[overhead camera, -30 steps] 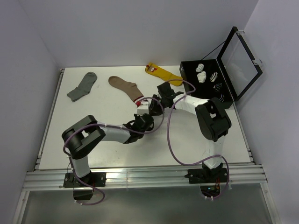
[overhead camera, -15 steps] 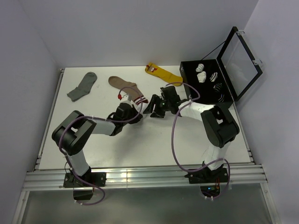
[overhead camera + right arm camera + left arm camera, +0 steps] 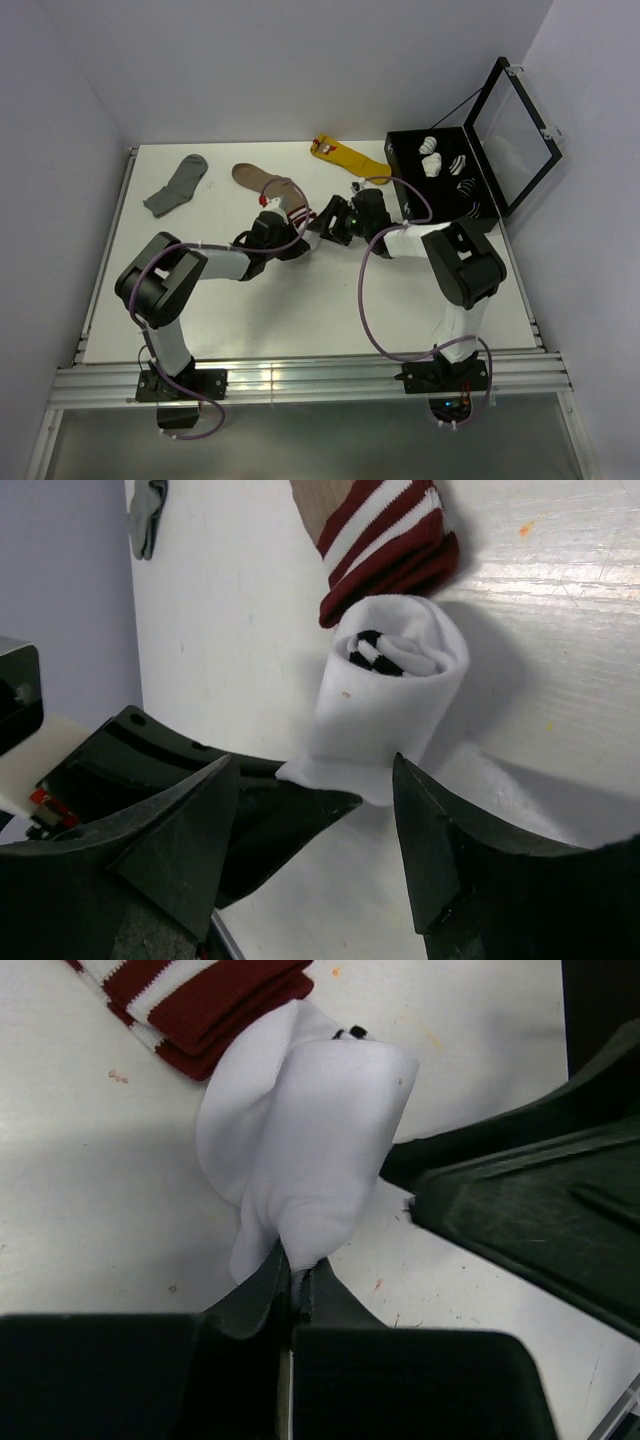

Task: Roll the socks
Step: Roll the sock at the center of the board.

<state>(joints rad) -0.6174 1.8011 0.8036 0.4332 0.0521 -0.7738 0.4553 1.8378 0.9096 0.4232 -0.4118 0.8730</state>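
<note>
The socks lay rolled into one white bundle on the tabletop just beside the brown sock, with the left hand pinched shut on the bundle's loose edge and the right hand spread open clear of it, so judged not yet complete, other socks still lying unrolled.

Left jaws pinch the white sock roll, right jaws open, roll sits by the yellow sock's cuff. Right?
One slip: the white sock roll lies by the brown sock's maroon-striped cuff, not the yellow sock, as the right wrist view shows. The left jaws pinching it and the right jaws open are correct.
</note>
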